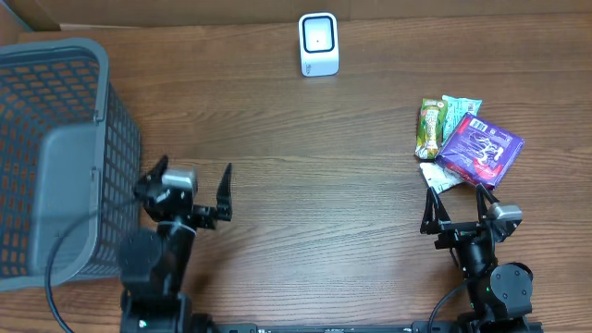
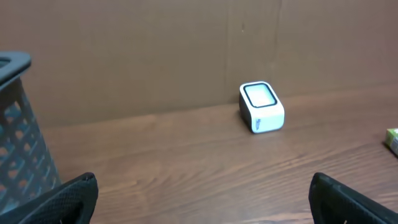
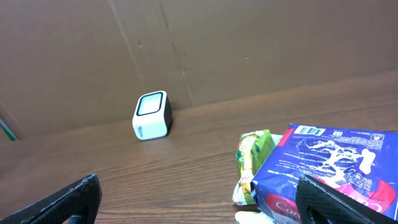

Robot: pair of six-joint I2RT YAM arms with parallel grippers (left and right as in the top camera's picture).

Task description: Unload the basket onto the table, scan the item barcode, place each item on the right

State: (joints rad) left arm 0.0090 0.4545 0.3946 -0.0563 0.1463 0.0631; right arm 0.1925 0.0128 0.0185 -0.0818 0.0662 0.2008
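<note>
I'm watching the purple packet (image 1: 479,148) lying on the counter (image 1: 324,185) just ahead of my right tool (image 1: 455,208), whose jaws are standing wide apart and empty. The left tool (image 1: 188,187) is gaping too. The right wrist view is showing the packet's barcode (image 3: 310,130) clearly; the left wrist view is framing the scanner (image 2: 262,107) instead.

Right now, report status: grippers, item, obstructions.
Left gripper open, empty. Right gripper open, empty. Purple packet atop snack pile, just ahead of right gripper. Green snack packet between it and scanner.
</note>
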